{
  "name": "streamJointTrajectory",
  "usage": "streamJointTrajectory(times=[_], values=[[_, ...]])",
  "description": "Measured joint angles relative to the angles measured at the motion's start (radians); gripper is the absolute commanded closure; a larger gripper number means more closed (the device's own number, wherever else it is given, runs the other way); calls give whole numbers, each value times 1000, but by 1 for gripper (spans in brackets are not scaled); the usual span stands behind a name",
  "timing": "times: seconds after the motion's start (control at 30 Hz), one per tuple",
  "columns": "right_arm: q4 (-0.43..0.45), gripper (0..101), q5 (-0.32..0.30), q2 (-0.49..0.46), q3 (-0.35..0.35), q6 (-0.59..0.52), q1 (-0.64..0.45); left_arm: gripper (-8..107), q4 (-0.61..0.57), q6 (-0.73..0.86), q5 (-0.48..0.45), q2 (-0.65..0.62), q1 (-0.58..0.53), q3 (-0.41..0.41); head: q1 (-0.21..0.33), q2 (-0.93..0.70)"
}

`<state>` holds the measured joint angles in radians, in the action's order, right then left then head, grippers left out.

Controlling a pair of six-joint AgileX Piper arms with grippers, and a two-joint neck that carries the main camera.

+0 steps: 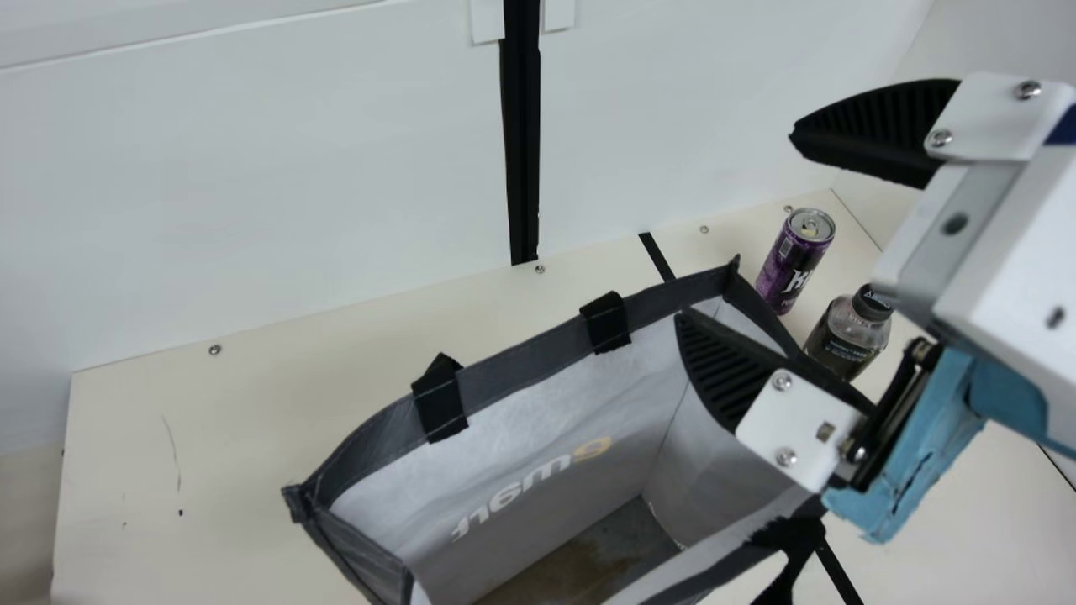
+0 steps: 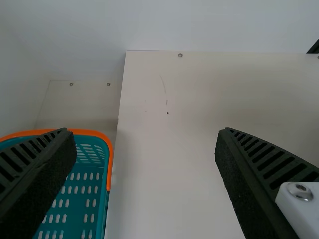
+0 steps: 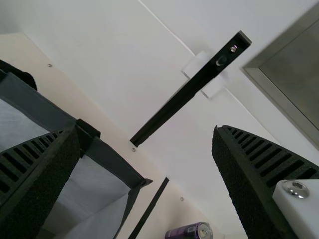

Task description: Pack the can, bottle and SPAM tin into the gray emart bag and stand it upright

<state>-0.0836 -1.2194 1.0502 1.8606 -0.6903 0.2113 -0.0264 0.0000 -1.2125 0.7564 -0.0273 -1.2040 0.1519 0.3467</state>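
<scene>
Beside the gray emart bag (image 1: 525, 357), the purple can (image 1: 792, 265) is best straddled by the open right gripper (image 1: 735, 227) (left gripper (image 2: 143, 131) likewise spread), with the bottle (image 1: 845, 340) unjostled.

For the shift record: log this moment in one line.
gray emart bag: upright, mouth open | purple can, black-capped bottle: standing outside bag | right end effector: open, near bag | left end effector: open

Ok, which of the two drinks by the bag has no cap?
The purple can, bare metal on top; the bottle beside it has a dark cap.
</scene>
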Motion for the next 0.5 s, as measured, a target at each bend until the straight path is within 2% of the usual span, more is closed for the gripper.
streamJointTrajectory(times=[0.5], values=[[-61,6,0,28,24,-9,-166,9,0,0,0,0,0,0,0,2]])
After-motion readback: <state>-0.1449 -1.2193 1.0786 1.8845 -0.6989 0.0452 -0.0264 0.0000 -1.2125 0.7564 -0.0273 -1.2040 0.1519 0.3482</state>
